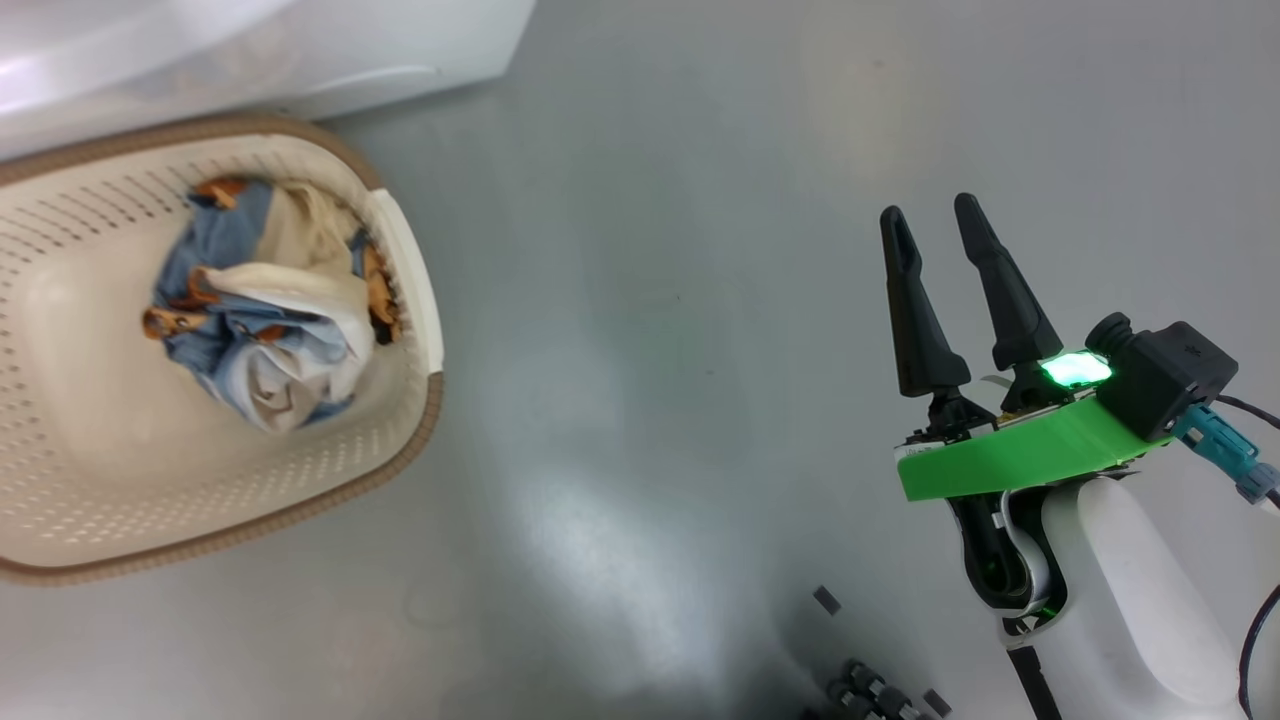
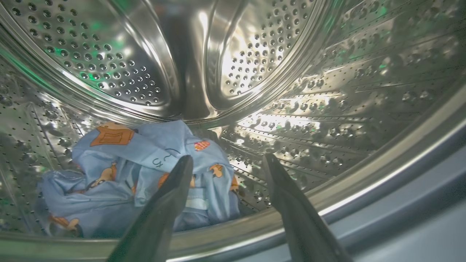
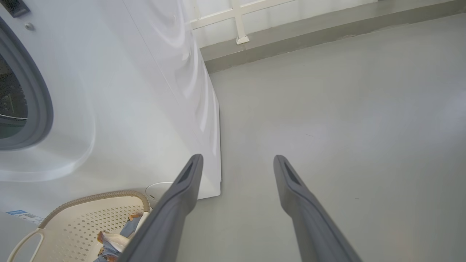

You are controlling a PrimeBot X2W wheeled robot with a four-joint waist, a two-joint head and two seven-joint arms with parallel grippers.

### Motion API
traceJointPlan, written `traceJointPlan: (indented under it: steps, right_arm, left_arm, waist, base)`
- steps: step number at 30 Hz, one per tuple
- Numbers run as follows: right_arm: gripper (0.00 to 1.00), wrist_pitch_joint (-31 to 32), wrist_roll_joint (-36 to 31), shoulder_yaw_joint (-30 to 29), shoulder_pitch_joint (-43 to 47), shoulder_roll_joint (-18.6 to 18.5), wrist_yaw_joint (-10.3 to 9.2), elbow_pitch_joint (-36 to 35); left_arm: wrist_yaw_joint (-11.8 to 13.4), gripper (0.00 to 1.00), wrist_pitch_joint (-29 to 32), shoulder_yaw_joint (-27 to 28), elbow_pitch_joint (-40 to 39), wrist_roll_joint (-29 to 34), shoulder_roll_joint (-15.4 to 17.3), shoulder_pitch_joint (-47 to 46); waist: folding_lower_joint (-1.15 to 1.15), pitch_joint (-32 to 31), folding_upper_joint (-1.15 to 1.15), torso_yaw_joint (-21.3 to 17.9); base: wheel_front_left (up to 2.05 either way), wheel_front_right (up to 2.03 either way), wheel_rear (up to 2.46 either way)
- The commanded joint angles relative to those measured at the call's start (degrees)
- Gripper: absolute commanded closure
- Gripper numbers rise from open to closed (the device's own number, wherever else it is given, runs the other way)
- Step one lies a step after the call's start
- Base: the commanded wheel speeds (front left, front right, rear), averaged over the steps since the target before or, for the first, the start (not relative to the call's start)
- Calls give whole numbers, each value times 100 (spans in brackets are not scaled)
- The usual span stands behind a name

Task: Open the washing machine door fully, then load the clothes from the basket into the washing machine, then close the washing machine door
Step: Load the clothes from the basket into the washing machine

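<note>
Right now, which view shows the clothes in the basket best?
The head view: it looks straight down on the whole bundle of clothes in the basket. The right wrist view catches a scrap at its bottom edge. The left wrist view faces the drum.

Glossy grey floor [image 1: 640, 300], white railing post [image 3: 238, 22], raised grey kerb [image 3: 327, 32] behind it

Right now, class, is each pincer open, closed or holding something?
Left pincer: open, holding nothing, pointing into the drum toward the blue printed cloth.
Right pincer: open, holding nothing, over the floor.
</note>
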Motion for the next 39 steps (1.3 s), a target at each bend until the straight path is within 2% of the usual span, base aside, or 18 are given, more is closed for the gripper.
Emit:
traceJointPlan:
  steps: [1, 7, 13, 22, 28, 39]
  right_arm:
    - [0, -46, -87, 52, 48, -35, 43, -75]
    - [0, -46, -180, -6, 67, -35, 43, 18]
    - [0, -46, -275, -64, 154, -35, 43, 132]
    - [0, -46, -457, -182, 276, -35, 43, 304]
    - [0, -46, -560, -249, 330, -35, 43, 441]
    - [0, -46, -680, -327, 519, -35, 43, 590]
  left_arm:
    - [3, 0, -188, 99, -185, -155, 130, 229]
    - [3, 0, -740, 48, -379, -327, -28, 956]
    - [3, 0, -873, 187, -531, -318, -156, 1605]
    - [36, 0, -880, 1109, -1209, 385, -348, 2865]
    - [151, 0, -881, 1752, -1875, 1060, -702, 3829]
    - [117, 0, -881, 2701, -2617, 1768, -1263, 5276]
  waist:
    - [0, -252, 0, 150]
    - [0, -689, 0, 285]
    - [0, -1113, 0, 404]
    - [0, -1696, 0, 639]
    - [0, -2081, 0, 832]
    - [0, -2631, 0, 1063]
  base:
    - [0, 0, 0]
    - [0, 0, 0]
    - [0, 0, 0]
    - [0, 0, 0]
    - [0, 0, 0]
    - [0, 0, 0]
